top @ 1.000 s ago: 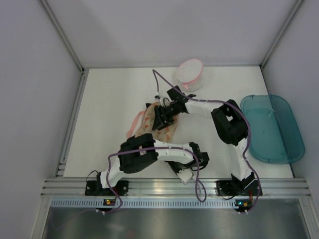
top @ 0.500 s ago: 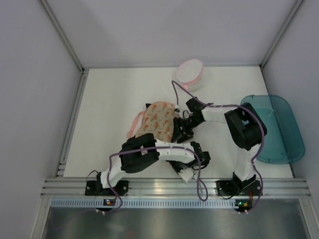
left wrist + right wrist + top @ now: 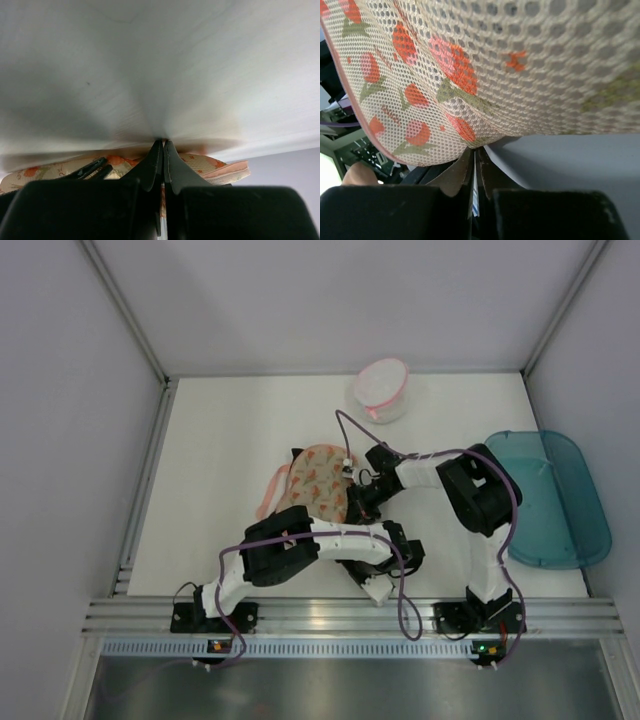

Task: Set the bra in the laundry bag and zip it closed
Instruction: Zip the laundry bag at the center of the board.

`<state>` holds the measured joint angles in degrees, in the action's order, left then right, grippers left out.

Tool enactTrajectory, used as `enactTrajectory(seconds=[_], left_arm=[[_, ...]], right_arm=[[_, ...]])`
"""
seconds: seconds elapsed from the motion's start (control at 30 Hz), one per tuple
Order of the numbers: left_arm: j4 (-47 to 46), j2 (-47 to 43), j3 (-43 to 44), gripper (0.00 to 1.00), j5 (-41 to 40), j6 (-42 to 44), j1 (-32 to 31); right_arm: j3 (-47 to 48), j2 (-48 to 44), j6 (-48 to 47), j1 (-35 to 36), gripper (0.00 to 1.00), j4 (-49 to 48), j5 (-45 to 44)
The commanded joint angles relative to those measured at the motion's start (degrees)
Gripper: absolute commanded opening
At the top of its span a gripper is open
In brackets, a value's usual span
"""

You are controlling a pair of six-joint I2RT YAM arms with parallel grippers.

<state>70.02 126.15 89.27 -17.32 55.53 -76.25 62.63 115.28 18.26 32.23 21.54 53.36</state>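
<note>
Soft, even light fills the top view, bright on the white table (image 3: 220, 490) with faint shadows under the arms (image 3: 340, 536) and no glare. The left wrist view is dim and smeared, a blurred grey gradient; in the right wrist view the laundry bag (image 3: 445, 60) mesh is sharp at lower left, softer toward upper right.

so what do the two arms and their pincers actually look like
The left arm and right arm match: white links between chunky black joint housings, each on a black base. A thin purple cable loops loosely along each. The left pincer and right pincer each have two black fingers tapering to narrow tips. No markings are readable.
</note>
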Motion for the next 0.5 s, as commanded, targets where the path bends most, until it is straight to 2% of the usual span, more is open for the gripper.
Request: enactTrajectory(seconds=[0.0,0.47], left_arm=[[-1.0,0.0,1.4,0.00,3.0,0.6,0.1],[-0.8,-4.9,-3.6,0.00,6.8,-1.2,-4.3]], right_arm=[[2.4,0.0,-0.8,0.0,0.00,-1.3,1.0],[13.7,3.1,-3.6,-4.1,0.00,1.8,-5.3]])
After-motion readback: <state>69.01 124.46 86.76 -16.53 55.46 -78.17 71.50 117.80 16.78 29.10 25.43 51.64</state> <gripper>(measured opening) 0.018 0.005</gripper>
